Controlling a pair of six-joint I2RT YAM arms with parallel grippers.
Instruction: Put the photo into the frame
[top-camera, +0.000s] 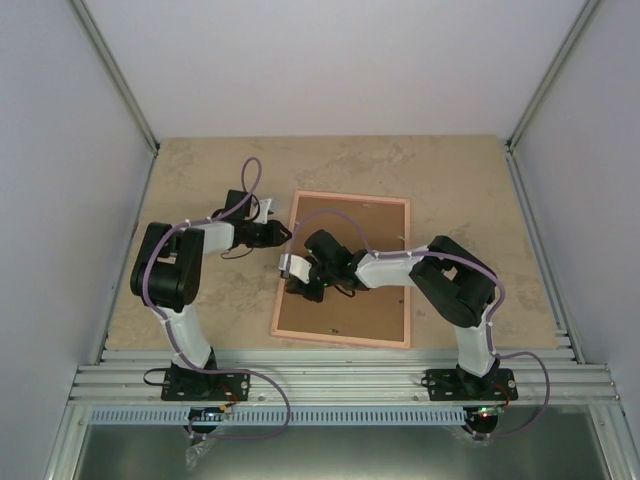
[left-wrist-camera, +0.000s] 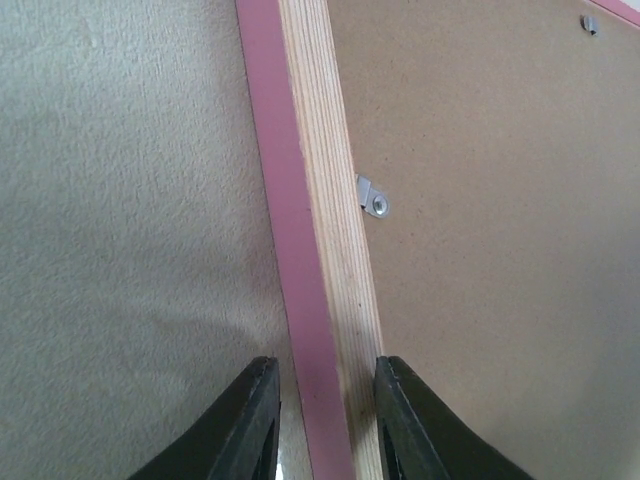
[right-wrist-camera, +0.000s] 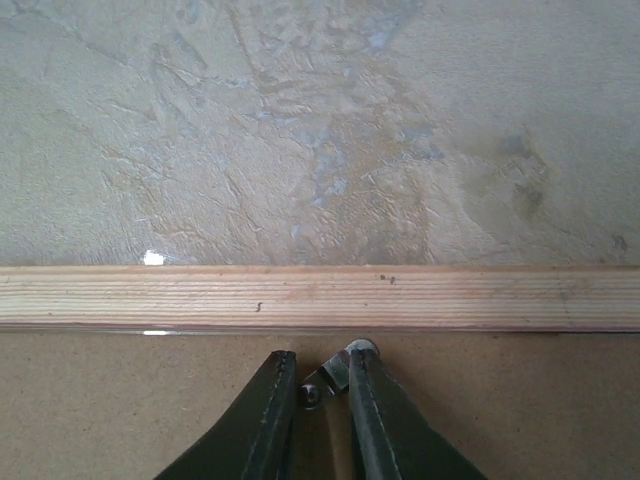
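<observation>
Frame (top-camera: 340, 338) lies face down mid-counter (top-camera: 470, 190); the photo is unseen. Left tool (left-wrist-camera: 327, 368) straddles its rail, grip unclear. Right tool (right-wrist-camera: 322, 372) pinches a metal retaining tab (right-wrist-camera: 338, 362). Next, probably swivel it clear of the backing board (top-camera: 345, 305).

Open table (top-camera: 480, 200) surrounds the frame (top-camera: 350, 196); left claw (left-wrist-camera: 325, 400) and right claw (right-wrist-camera: 320, 380) crowd its left rail.

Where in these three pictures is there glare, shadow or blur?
Top external view: even, soft light, no hard shadows on the table. Left wrist view: a faint shadow on the table beside the left gripper; the frame is sharp. Right wrist view: a small white glare spot just above the frame's rail; the metal tab between the dark fingers looks soft.
</observation>
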